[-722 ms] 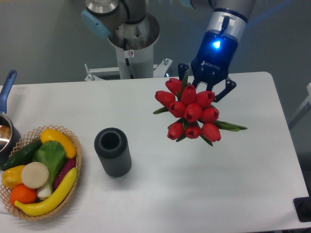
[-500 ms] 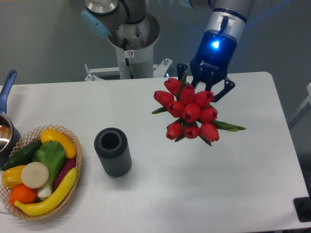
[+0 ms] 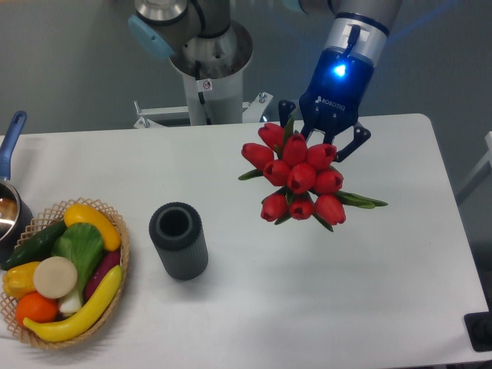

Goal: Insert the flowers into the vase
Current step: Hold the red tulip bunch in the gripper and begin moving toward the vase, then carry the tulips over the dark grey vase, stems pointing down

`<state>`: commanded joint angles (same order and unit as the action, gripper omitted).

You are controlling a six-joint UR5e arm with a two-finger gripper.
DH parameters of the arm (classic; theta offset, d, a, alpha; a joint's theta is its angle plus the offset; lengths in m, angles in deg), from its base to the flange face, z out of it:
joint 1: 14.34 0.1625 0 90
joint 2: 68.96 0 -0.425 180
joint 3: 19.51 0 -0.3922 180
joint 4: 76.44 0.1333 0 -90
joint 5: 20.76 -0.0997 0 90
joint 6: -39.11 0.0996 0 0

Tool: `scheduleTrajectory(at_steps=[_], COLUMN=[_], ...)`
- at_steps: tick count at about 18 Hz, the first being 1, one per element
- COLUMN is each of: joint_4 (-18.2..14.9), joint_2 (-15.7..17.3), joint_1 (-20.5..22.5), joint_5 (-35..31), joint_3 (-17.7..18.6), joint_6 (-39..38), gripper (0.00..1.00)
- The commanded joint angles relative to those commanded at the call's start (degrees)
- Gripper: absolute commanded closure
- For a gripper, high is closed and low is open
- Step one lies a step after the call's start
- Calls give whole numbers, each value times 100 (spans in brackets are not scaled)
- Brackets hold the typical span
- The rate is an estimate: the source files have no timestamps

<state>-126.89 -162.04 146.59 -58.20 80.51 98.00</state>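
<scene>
A bunch of red tulip buds with green leaves, the flowers (image 3: 298, 178), hangs in the air over the right half of the white table. My gripper (image 3: 323, 138) sits just behind and above the bunch, shut on the flowers, with its dark fingers showing at both sides of the top buds. The stems are hidden behind the buds. The vase (image 3: 179, 240), a short dark grey ribbed cylinder with an open round mouth, stands on the table to the lower left of the bunch, well apart from it.
A wicker basket (image 3: 119, 265) of colourful vegetables sits at the left front. A blue-handled pot (image 3: 9, 201) pokes in at the left edge. The arm's base column (image 3: 209, 65) stands behind the table's far edge.
The gripper and the flowers have hardly moved. The vase and basket have not moved.
</scene>
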Motion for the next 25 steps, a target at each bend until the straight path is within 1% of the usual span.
scheduleTrajectory(at_steps=[5,7,11,13,15,21,25], joint_4=[70,167,298,325,325,369,369], joint_2=[-52,-123,-290,-290,-316,-606,-624], joint_1=[-26,-114,-132,-158,-289,-860,-993], joint_5=[17,394,1360,1695,2072,2881,3225], joint_3=[-9,44,79,97,105,105,167], joint_6=[9,35,105,132,271,877,1054], gripper=[66,65,65,65,65,65,65])
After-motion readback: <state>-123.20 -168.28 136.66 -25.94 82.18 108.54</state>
